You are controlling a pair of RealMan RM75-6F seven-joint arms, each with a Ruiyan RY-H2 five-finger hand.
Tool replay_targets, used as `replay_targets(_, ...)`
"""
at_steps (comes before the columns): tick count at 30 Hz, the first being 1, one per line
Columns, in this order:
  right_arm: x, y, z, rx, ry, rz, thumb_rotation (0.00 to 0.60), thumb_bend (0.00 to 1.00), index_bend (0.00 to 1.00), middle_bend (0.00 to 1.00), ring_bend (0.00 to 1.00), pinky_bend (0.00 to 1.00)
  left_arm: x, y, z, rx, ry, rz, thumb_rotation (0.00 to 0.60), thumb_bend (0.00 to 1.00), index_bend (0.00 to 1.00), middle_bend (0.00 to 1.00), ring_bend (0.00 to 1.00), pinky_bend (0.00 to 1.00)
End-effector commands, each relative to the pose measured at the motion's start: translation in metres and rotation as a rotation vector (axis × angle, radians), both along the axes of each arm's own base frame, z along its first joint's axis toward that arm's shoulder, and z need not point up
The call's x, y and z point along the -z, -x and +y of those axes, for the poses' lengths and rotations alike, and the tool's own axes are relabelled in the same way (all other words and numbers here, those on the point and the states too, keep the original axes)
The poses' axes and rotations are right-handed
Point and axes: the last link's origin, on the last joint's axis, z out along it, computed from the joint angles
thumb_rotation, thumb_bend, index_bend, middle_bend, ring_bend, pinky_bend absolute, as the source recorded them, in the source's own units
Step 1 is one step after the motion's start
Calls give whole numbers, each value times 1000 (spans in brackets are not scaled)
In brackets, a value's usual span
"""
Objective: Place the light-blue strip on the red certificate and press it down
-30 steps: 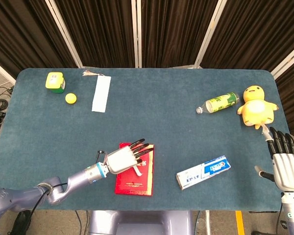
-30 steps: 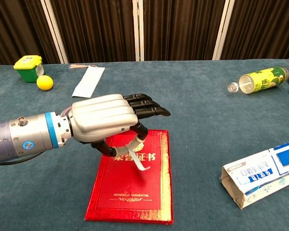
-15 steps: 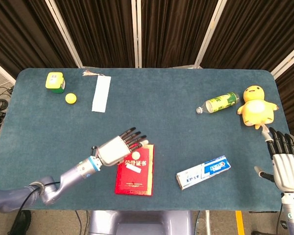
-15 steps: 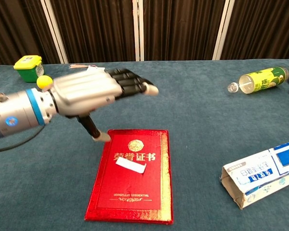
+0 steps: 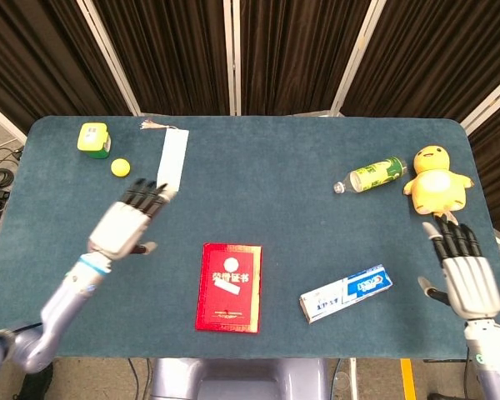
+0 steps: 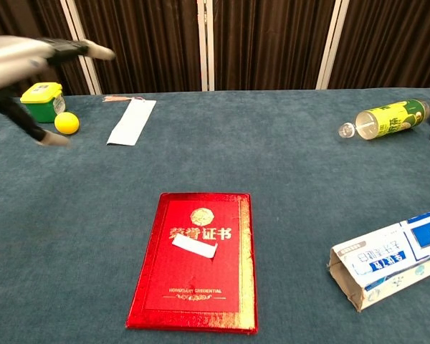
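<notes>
The red certificate [image 5: 228, 287] lies flat near the table's front edge, gold lettering up. A small pale strip [image 5: 226, 283] lies loose on its cover, also seen in the chest view [image 6: 194, 246] on the red certificate [image 6: 197, 283]. My left hand [image 5: 127, 225] hovers well to the left of the certificate, fingers apart, holding nothing. In the chest view it shows blurred at the top left corner [image 6: 29, 61]. My right hand [image 5: 462, 271] is open over the table's right edge, far from the certificate.
A long pale bookmark [image 5: 172, 160] with a tassel lies at the back left, near a yellow ball [image 5: 120, 167] and a yellow-green box [image 5: 93, 137]. A toothpaste box [image 5: 346, 293] lies right of the certificate. A green bottle [image 5: 372, 175] and yellow plush toy [image 5: 437, 181] are at the back right.
My left hand let go of the small strip on the certificate, then lifted and swung away to the left. The right hand moved slightly inward.
</notes>
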Motion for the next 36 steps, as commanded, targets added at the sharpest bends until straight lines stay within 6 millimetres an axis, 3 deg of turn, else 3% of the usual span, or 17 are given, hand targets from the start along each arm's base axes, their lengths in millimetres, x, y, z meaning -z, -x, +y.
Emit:
replay_targets(1, 16, -16, -19, -88, -119, 57, 600, 443, 67, 0, 0, 0, -39, 25, -20, -143, -122, -41, 600, 0, 0, 0, 0, 0)
replay_targets(6, 38, -47, -39, -195, -279, 81, 600, 680, 113, 0, 0, 0, -66, 47, -48, -279, -196, -24, 600, 0, 0, 0, 0, 0)
replay_targets(12, 75, -85, -54, -334, -475, 100, 600, 862, 219, 0, 0, 0, -82, 63, -77, -396, -232, -41, 600, 0, 0, 0, 0, 0)
replay_targets(19, 118, -137, -62, -481, -614, 148, 600, 943, 291, 0, 0, 0, -89, 71, -93, -429, -259, -60, 600, 0, 0, 0, 0, 0)
replay_targets(31, 187, -211, -64, -613, -713, 221, 600, 968, 329, 0, 0, 0, -87, 76, -90, -436, -209, -80, 600, 0, 0, 0, 0, 0)
replay_targets(36, 208, -220, -62, -607, -726, 241, 600, 974, 332, 0, 0, 0, -88, 77, -89, -434, -210, -83, 600, 0, 0, 0, 0, 0)
